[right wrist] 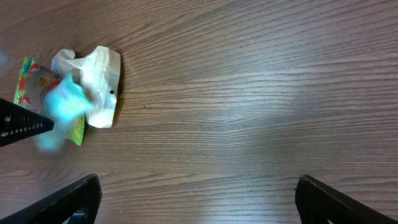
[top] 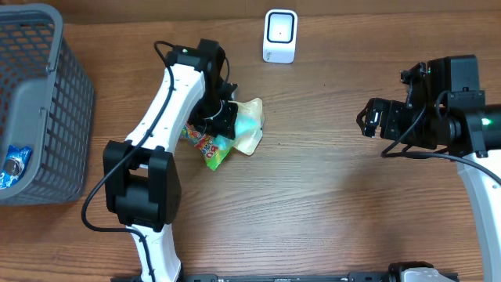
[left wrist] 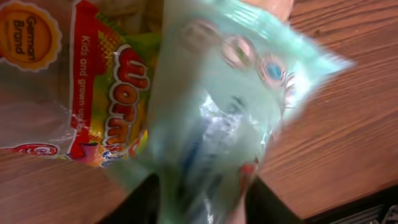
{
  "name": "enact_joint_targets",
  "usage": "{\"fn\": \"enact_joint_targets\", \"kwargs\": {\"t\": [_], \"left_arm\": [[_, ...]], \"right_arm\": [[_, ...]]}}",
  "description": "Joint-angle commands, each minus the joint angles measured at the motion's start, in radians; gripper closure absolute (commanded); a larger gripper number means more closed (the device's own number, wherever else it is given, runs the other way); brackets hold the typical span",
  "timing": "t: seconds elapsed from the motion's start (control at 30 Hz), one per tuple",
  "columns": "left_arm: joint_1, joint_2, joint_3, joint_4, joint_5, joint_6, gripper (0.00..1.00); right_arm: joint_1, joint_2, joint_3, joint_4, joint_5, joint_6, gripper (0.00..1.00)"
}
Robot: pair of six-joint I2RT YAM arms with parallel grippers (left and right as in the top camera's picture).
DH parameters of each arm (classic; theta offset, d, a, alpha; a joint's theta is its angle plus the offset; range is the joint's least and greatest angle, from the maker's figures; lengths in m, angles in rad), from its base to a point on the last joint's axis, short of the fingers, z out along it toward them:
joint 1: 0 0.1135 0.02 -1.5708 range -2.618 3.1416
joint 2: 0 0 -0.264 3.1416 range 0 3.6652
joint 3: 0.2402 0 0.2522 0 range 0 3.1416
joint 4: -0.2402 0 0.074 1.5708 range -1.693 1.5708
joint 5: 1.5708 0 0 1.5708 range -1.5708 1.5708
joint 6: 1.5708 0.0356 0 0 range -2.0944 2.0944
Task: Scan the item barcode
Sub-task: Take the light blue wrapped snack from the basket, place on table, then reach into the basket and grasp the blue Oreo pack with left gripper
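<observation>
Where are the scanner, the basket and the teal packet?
scanner [top: 280, 35], overhead, middle of its white face.
basket [top: 74, 117], overhead, right mesh wall.
teal packet [left wrist: 224, 112], left wrist, middle of the wrapper.

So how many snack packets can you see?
4. Three are piled at the left gripper: a gummy worm bag, a pale teal bag and a white bag. A blue packet lies in the basket. Others may hide underneath.

Basket [top: 55, 94] far left, scanner [top: 280, 35] at back — packets [top: 249, 125] before it
</observation>
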Motion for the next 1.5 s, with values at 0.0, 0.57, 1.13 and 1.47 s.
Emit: {"fn": "enact_joint_targets", "kwargs": {"t": [0.0,0.57,1.13,1.47], "left_arm": [[0.021,-0.023,0.048,-0.025,0.013,0.012,0.51],[0.724,-0.103,0.876,-0.311,-0.175,-0.063,0.34],[1.059,0.204,0.483,0.033,-0.32,-0.048,0.15],[1.06,0.441,0.483,0.15,-0.371,0.098,0.05]], "right_arm": [[0.002,-0.004,0.024,0.0,-0.005,-0.001,0.0],[0.002,-0.004,0.024,-0.003,-0.005,-0.001,0.0],[0.002,-0.004,0.024,-0.027,-0.005,-0.002,0.0],[0.002,-0.004,0.024,-0.04,-0.005,-0.023,0.0]]}}
